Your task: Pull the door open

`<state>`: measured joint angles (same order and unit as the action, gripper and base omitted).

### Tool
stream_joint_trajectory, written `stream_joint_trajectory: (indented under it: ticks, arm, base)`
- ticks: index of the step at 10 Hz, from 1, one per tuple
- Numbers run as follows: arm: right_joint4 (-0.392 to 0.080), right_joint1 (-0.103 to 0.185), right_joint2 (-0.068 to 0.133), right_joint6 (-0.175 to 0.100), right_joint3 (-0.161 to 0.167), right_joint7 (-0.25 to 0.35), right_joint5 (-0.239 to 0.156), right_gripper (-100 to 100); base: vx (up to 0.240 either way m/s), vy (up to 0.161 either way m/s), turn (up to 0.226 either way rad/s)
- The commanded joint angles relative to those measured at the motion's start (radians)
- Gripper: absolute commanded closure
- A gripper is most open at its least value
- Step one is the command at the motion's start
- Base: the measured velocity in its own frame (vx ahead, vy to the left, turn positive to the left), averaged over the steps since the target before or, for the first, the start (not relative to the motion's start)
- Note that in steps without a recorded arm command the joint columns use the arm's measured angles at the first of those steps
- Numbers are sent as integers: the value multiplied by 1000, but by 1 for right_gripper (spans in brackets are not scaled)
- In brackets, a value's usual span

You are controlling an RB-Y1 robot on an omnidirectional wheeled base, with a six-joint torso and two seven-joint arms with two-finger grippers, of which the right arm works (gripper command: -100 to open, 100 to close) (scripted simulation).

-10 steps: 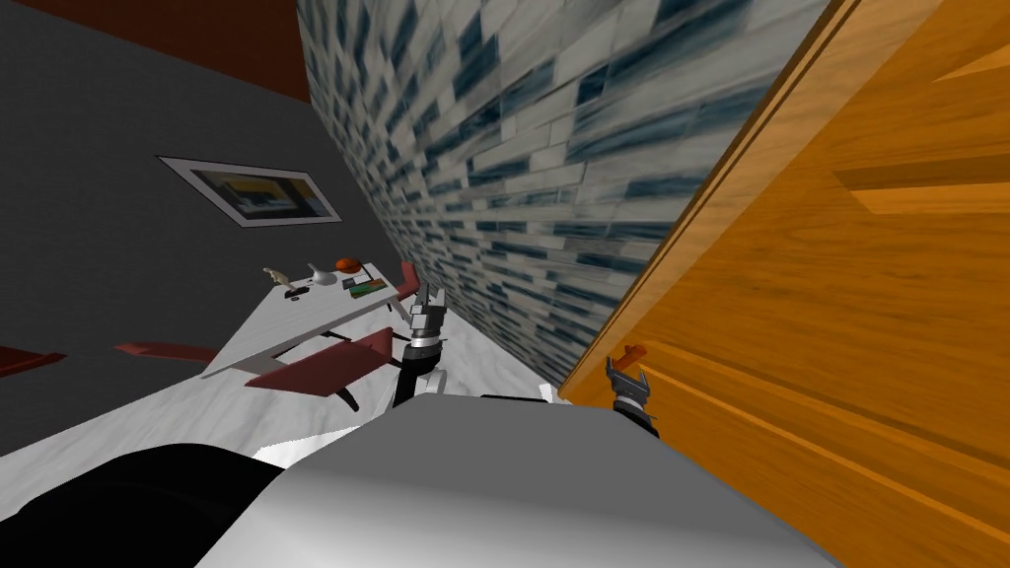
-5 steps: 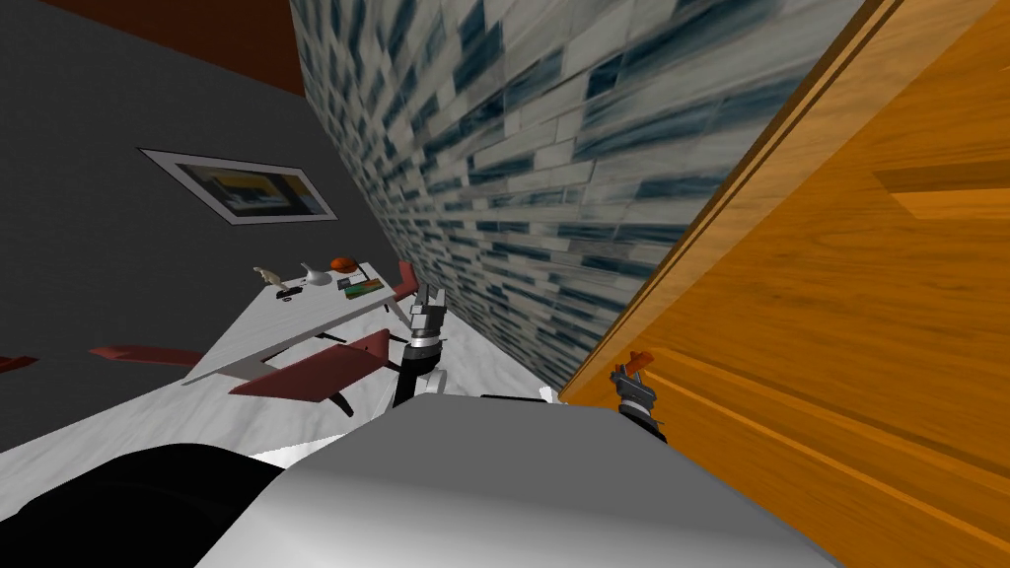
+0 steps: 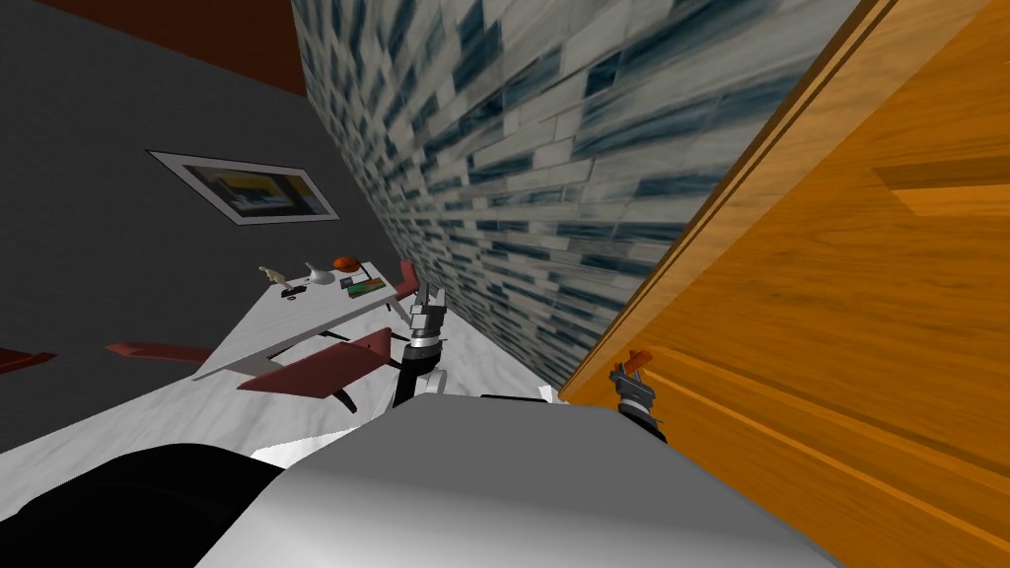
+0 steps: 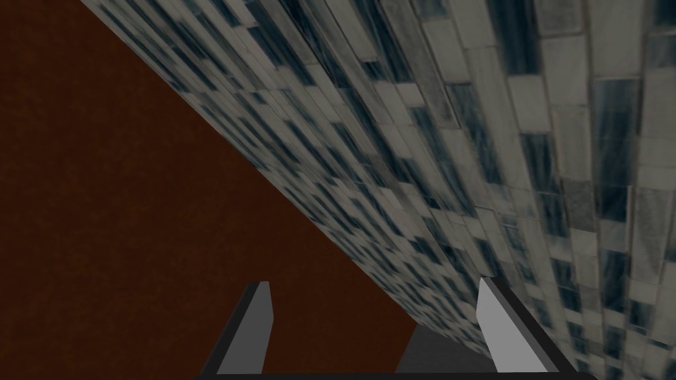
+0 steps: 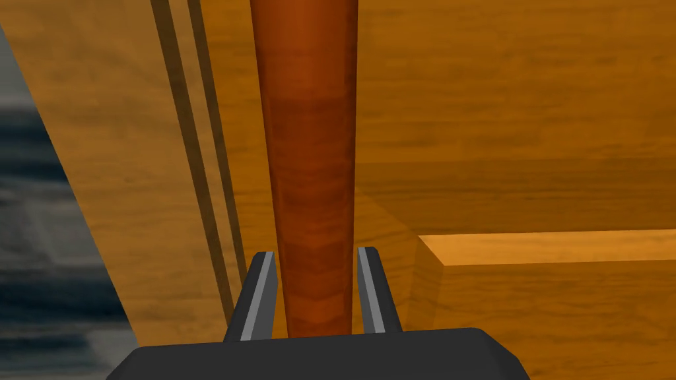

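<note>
My right hand [image 5: 315, 253] is open around the reddish-brown door handle [image 5: 308, 132], with both fingers clear of the lever's sides. The handle sits on the orange wooden door [image 3: 838, 296] to my right, close to the edge where it meets the blue-grey tiled wall [image 3: 552, 177]. My left hand [image 3: 430, 300] is raised beside that wall, fingers apart and gripping nothing. A white bench [image 3: 296, 325] carrying small items stands well apart, further left.

Home: table [image 3: 286, 330], chairs [image 3: 325, 367], framed picture [image 3: 242, 187]
</note>
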<state>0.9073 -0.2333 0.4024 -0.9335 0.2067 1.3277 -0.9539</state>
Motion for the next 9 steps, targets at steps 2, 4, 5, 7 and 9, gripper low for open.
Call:
stream_joint_trajectory:
  ticks: [2, 4, 5, 7, 9]
  arm:
    - [11, -8, 8, -3, 28, 14, 16, 100]
    - [26, -16, 19, -6, 55, 28, 31, 100]
    - [33, -19, 24, -8, 69, 34, 39, 100]
    - [49, -27, 36, -12, 96, 48, 55, 100]
    - [48, -24, 37, -13, 97, 48, 56, 100]
  base:
    - [-202, -5, 60]
    - [-215, 9, 64]
    - [-209, -3, 50]
    - [-222, 22, 58]
    - [-154, 20, 26]
